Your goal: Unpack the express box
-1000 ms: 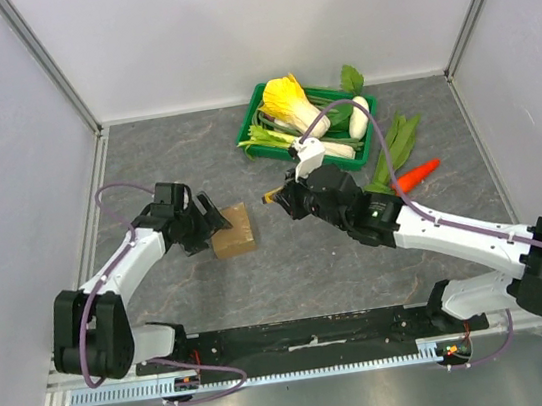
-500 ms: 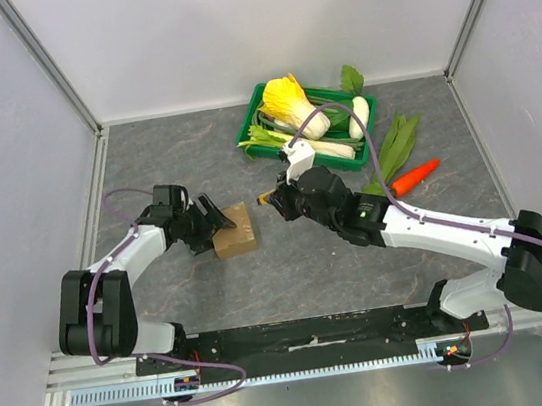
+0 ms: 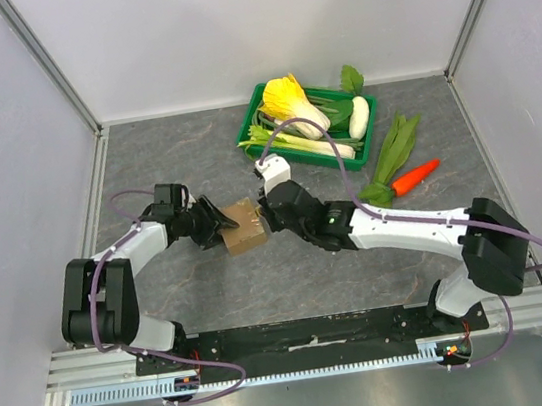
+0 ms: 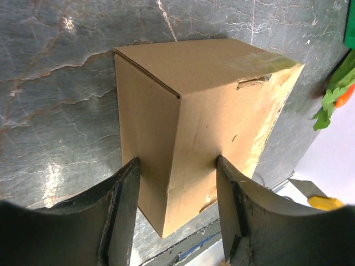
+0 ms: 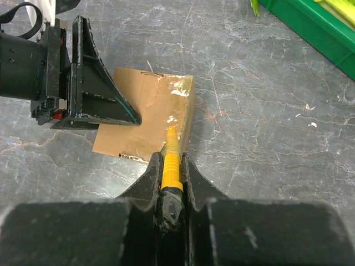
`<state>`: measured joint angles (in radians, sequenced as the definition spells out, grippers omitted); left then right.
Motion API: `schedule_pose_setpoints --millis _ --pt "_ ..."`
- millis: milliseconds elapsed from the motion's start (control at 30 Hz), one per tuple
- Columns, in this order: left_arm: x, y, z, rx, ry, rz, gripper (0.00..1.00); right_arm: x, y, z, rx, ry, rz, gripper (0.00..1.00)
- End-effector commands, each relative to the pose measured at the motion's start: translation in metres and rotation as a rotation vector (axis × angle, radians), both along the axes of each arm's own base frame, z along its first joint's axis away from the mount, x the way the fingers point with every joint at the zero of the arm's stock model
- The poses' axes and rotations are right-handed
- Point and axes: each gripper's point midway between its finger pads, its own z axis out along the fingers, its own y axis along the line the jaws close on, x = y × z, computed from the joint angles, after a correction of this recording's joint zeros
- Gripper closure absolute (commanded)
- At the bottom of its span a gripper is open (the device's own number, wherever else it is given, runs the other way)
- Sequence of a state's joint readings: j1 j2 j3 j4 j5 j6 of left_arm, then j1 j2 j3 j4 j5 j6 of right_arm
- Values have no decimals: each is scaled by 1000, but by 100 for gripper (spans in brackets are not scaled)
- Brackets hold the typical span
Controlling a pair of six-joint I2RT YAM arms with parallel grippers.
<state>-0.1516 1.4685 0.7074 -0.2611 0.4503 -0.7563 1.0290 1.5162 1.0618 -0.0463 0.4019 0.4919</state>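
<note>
The express box (image 3: 241,227) is a small brown cardboard box, closed, on the grey table left of centre. My left gripper (image 3: 215,221) grips it from the left; in the left wrist view its fingers (image 4: 128,176) press on two sides of the box (image 4: 211,105) at a corner. My right gripper (image 3: 267,214) is shut on a yellow utility knife (image 5: 171,158). The knife's tip rests on the box's top (image 5: 138,119) near its right edge, where there is torn tape. The left gripper's fingers (image 5: 94,91) show on the box's left side in the right wrist view.
A green plastic crate (image 3: 245,142) with cabbage, leek and other vegetables stands at the back. Leafy greens (image 3: 392,151) and a carrot (image 3: 416,178) lie right of it on the table. Grey walls enclose the left, back and right sides.
My right arm has moved left with the knife until its tip reached the box. My left gripper has moved closer onto the box, which has shifted slightly.
</note>
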Motion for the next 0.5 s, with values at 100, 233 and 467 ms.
schedule_pose_setpoints --millis 100,233,467 --pt "-40 34 -45 206 179 26 70 16 12 19 -11 -102 -89 100" --pt "-47 42 -47 253 185 11 75 22 23 35 5 -144 -100 100" --pt "-48 39 -49 236 201 11 84 21 30 19 -15 -155 -120 100"
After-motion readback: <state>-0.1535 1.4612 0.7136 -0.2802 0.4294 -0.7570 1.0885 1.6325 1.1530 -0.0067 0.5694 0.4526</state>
